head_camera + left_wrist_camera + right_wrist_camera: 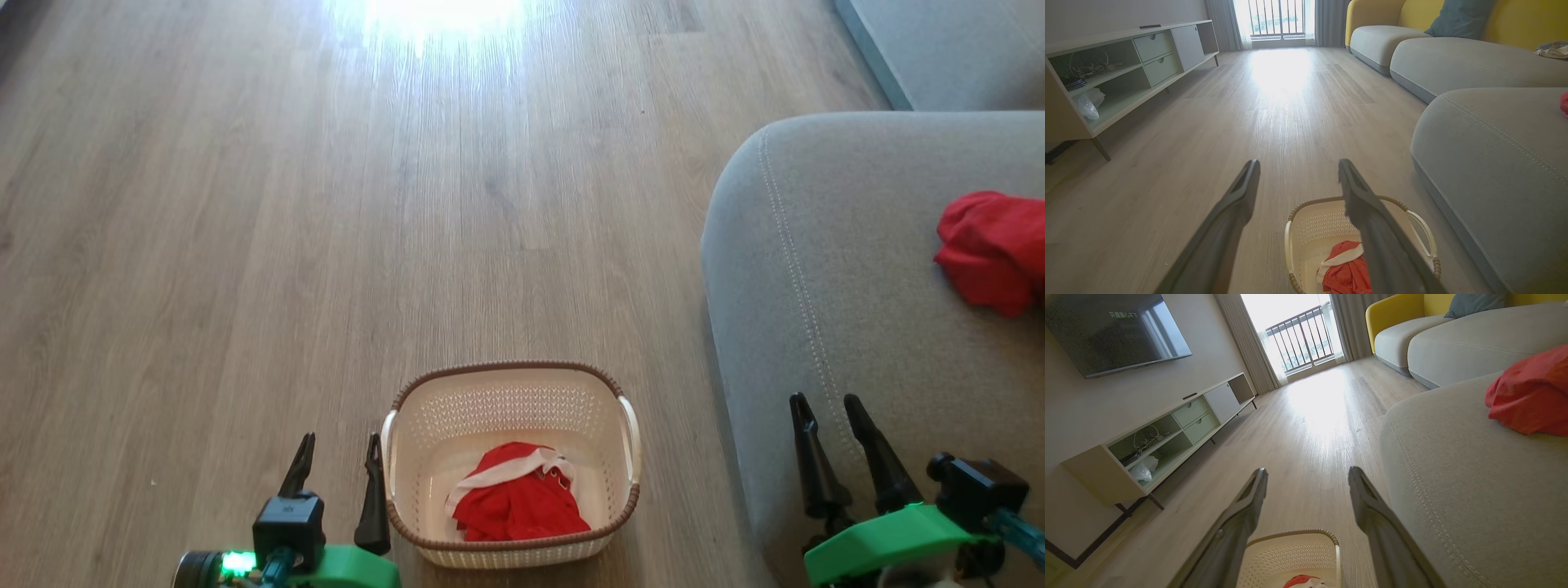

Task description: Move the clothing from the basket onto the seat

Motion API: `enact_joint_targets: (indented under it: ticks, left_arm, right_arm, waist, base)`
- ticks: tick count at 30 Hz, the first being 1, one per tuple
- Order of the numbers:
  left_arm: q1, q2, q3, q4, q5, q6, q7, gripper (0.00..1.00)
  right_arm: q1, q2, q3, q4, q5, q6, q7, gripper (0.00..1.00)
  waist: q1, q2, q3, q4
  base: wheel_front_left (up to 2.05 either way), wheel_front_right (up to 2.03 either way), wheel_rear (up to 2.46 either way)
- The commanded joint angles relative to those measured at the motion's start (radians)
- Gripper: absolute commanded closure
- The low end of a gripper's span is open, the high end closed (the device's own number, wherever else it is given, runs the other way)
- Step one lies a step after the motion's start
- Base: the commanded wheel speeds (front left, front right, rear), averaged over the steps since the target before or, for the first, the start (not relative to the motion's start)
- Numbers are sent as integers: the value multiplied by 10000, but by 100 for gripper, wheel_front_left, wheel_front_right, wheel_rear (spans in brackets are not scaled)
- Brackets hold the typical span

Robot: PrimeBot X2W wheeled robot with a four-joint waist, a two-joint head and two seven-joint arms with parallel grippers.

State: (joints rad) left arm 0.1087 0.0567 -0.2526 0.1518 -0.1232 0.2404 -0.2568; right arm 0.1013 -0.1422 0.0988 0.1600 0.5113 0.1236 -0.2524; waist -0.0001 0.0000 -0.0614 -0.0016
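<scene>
1 red garment [992, 249] on seat [816, 327], far right: delivered. second garment [518, 498] in basket [510, 371], near centre. left end effector [341, 441] wide, empty, just left of basket, likely poised for pick. right end effector [823, 400] wide, empty, over seat edge.

A short line of pale characters [1123, 314] stands near the top of the dark wall-mounted television screen [1118, 332] in the right wrist view. They are too small and blurred to read. The black block [287, 527] just behind the left hand [341, 443] bears a tiny pale mark [287, 508], equally unreadable. No text is legible.
</scene>
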Motion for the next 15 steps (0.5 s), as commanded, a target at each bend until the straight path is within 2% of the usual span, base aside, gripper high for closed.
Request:
enact_joint_targets:
  ticks: [1,9,15]
  left_arm:
    - [-402,-64,313,-260,-25,1,-49,0]
    - [-702,-64,55,481,-125,-393,-49,0]
    - [-1601,-64,-67,939,195,-695,-49,0]
  right_arm:
    - [-259,-76,110,-359,-15,71,-93,0]
    - [-310,-165,50,-294,-48,71,-93,0]
    - [-677,-252,203,-415,-225,71,-93,0]
  waist:
    - [1,0,93,-40]
    - [1,0,954,-323]
    - [1,0,2529,-575]
  base:
    - [0,0,0]
    - [0,0,0]
    - [0,0,0]
